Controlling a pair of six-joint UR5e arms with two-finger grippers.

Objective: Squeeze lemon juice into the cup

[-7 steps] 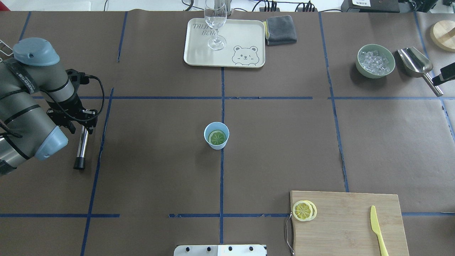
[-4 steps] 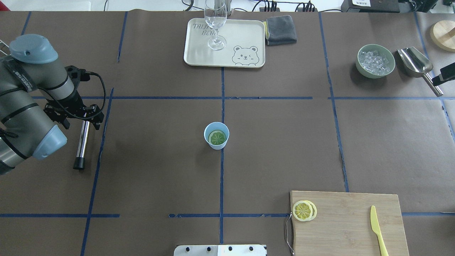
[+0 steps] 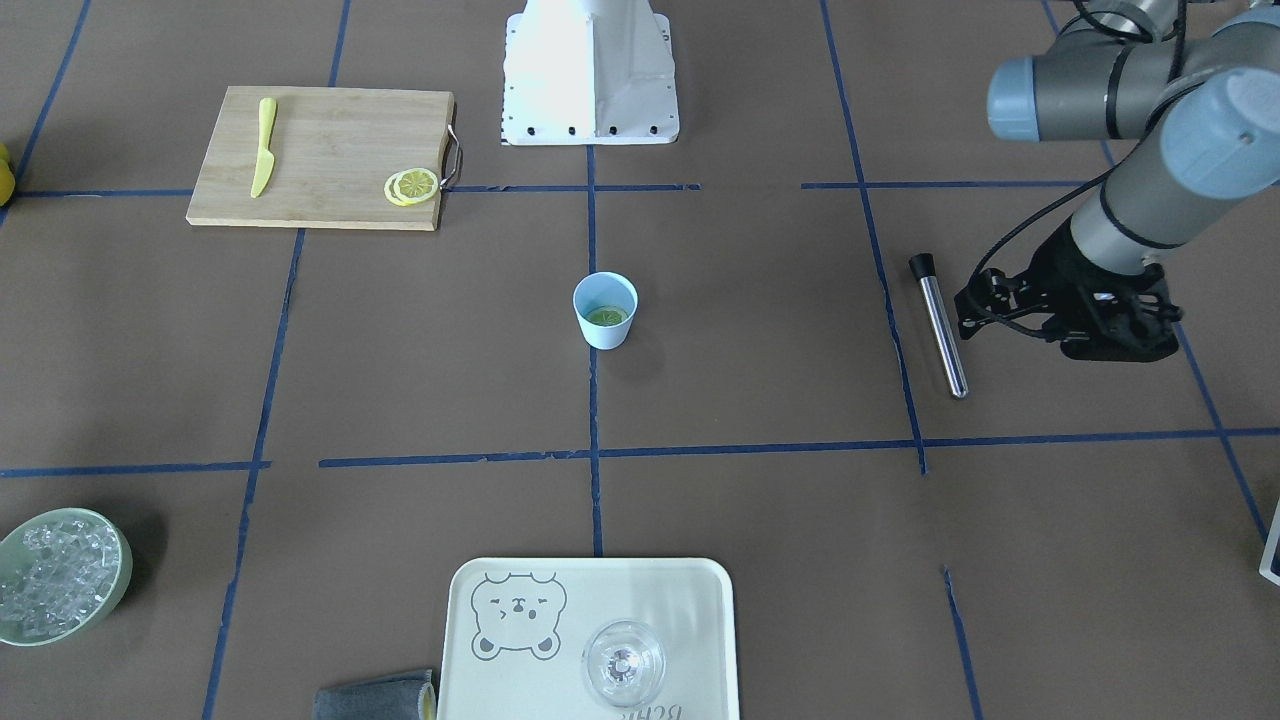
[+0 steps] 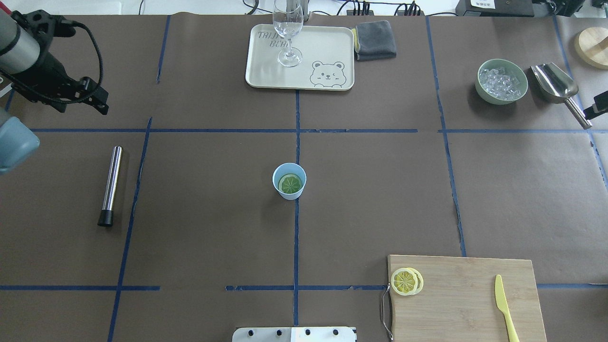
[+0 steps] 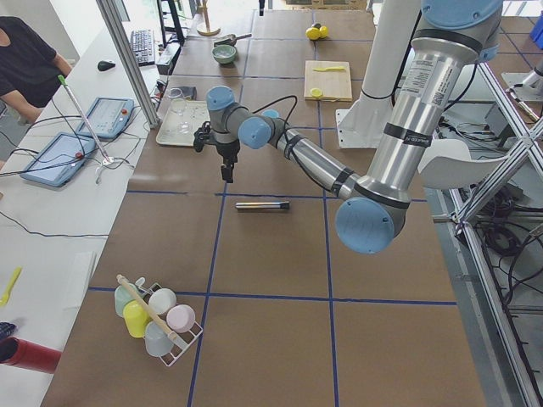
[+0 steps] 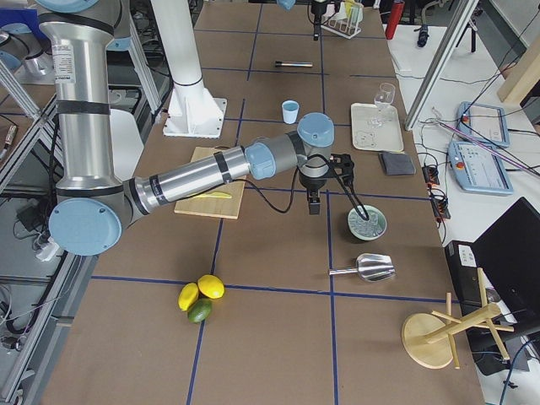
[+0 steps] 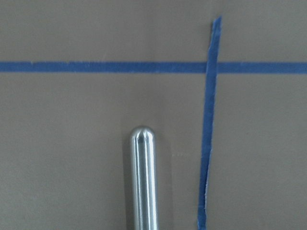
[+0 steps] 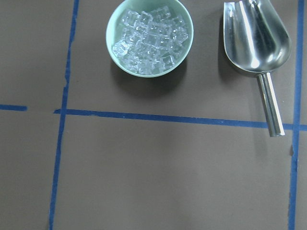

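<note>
The pale-blue cup (image 4: 289, 181) stands at the table's middle; it also shows in the front-facing view (image 3: 605, 310). A round lemon slice (image 4: 290, 184) lies flat inside it and looks greenish there. Two more lemon slices (image 4: 406, 281) overlap on the left corner of the wooden board (image 4: 470, 304). My left gripper (image 4: 83, 108) hangs open and empty at the far left, well above the table and far from the cup. Of my right gripper (image 4: 596, 105) only a black edge shows at the right border, near the ice bowl; I cannot tell how its jaws stand.
A steel muddler (image 4: 110, 185) lies on the table below the left gripper. A yellow plastic knife (image 4: 504, 306) lies on the board. A green bowl of ice (image 4: 502, 81) and a steel scoop (image 4: 555, 85) sit far right. A cream tray (image 4: 323, 52) holds a clear glass (image 4: 288, 28), with a grey cloth (image 4: 375, 40) beside it.
My left arm has lifted off the muddler and swung up and back toward the far left. The muddler stays lying where it was. Cup and slices have not moved.
</note>
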